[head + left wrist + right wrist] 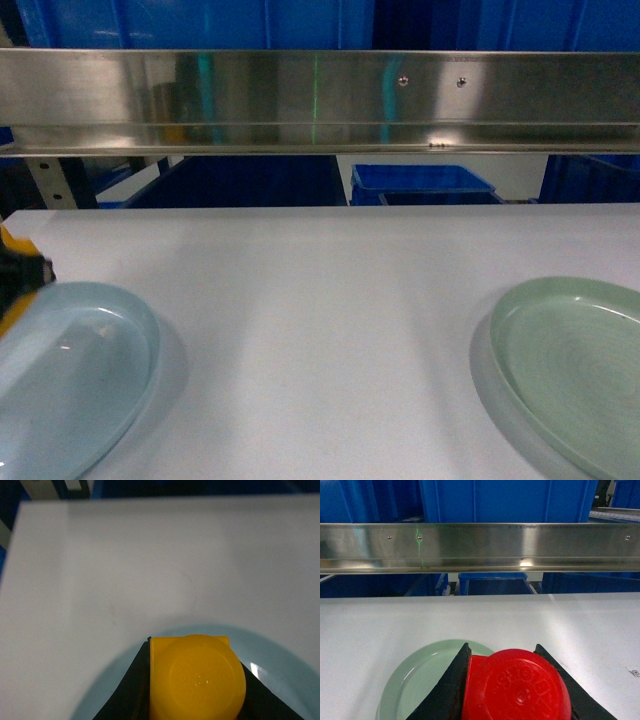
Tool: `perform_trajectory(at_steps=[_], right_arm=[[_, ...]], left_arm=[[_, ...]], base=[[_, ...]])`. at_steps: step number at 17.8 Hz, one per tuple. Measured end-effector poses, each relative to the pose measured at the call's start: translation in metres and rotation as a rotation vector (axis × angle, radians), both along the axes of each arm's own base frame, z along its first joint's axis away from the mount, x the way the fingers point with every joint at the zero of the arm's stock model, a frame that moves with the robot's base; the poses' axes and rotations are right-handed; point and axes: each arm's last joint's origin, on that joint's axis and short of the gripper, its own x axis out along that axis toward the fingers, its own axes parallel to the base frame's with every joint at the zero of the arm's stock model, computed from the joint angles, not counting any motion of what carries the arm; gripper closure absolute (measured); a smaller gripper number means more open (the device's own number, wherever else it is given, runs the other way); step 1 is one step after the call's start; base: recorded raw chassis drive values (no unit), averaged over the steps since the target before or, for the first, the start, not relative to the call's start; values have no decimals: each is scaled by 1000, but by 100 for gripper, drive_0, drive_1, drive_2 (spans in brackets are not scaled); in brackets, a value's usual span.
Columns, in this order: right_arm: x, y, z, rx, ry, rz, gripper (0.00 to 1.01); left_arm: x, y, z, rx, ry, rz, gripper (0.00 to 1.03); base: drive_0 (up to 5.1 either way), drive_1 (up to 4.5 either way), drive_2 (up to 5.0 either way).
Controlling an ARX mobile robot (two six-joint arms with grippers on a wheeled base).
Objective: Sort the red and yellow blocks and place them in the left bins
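Note:
My left gripper (194,652) is shut on the orange-yellow block (197,680), stud facing the camera, black fingers (127,695) on both sides. It hangs over the pale blue plate (280,665) at the near left of the white table. My right gripper (502,649) is shut on the red block (517,687), held above the pale green plate (420,680). Blue bins (505,500) stand beyond the table's far edge; one open bin (420,180) shows below the steel rail. In the head view a dark bit of my left gripper (18,275) shows with part of the orange-yellow block, at the left edge.
A steel rail (320,100) runs across above the table's far edge, with blue crates above and behind it. The pale blue plate (70,370) lies front left and the pale green plate (575,360) front right. White tabletop (320,320) lies between them.

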Motion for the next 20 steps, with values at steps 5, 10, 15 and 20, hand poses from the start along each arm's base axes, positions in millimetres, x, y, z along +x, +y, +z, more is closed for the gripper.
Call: perform_trajectory(at_steps=[5, 10, 15, 20], right_arm=[[0, 0, 0, 0, 0, 0, 72], [0, 0, 0, 0, 0, 0, 72], [0, 0, 0, 0, 0, 0, 72], [0, 0, 0, 0, 0, 0, 72]], left_arm=[[-11, 16, 68, -2, -232, -31, 76], [-58, 10, 89, -3, -318, -101, 76], [-75, 5, 77, 70, -322, -35, 76], [-79, -5, 70, 92, -257, -50, 76]], base=[[0, 0, 0], [0, 0, 0], [0, 0, 0], [0, 0, 0]])
